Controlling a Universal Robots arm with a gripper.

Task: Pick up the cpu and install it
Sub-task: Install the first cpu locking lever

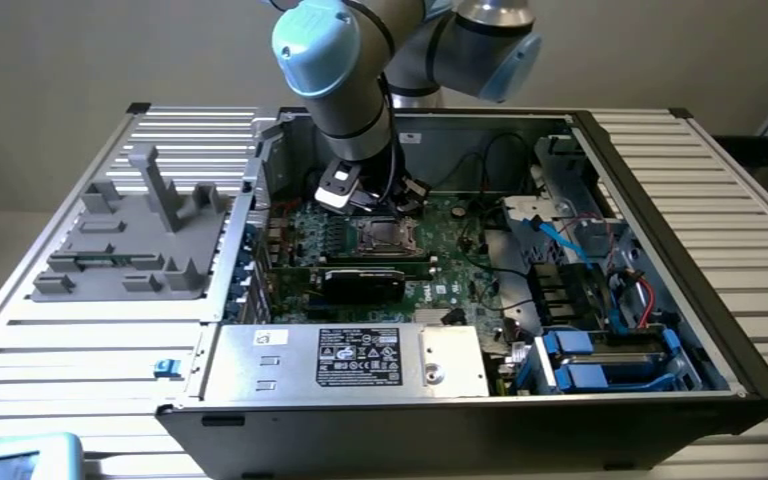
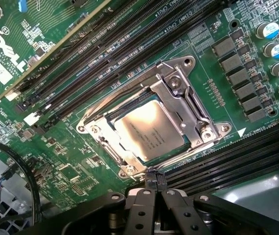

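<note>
The cpu (image 2: pixel 149 129), a flat square chip with a dull silver top, lies inside the metal socket frame (image 2: pixel 178 93) on the green motherboard (image 2: pixel 56 161). Its edges sit under the frame's opening. My gripper (image 2: pixel 153 177) is shut, its two black fingers pressed together with nothing between them. The tips hover just beside the socket's edge, apart from the chip. In the exterior view the gripper (image 1: pixel 387 207) hangs over the open computer case, directly above the socket and cpu (image 1: pixel 383 236).
Black memory slots (image 2: pixel 105 54) flank the socket, and a row of capacitors (image 2: pixel 275 49) stands close by. A black graphics card (image 1: pixel 364 281) and a silver power supply (image 1: pixel 357 358) lie nearer the case front. A grey fixture (image 1: pixel 131 240) sits at the exterior view's left.
</note>
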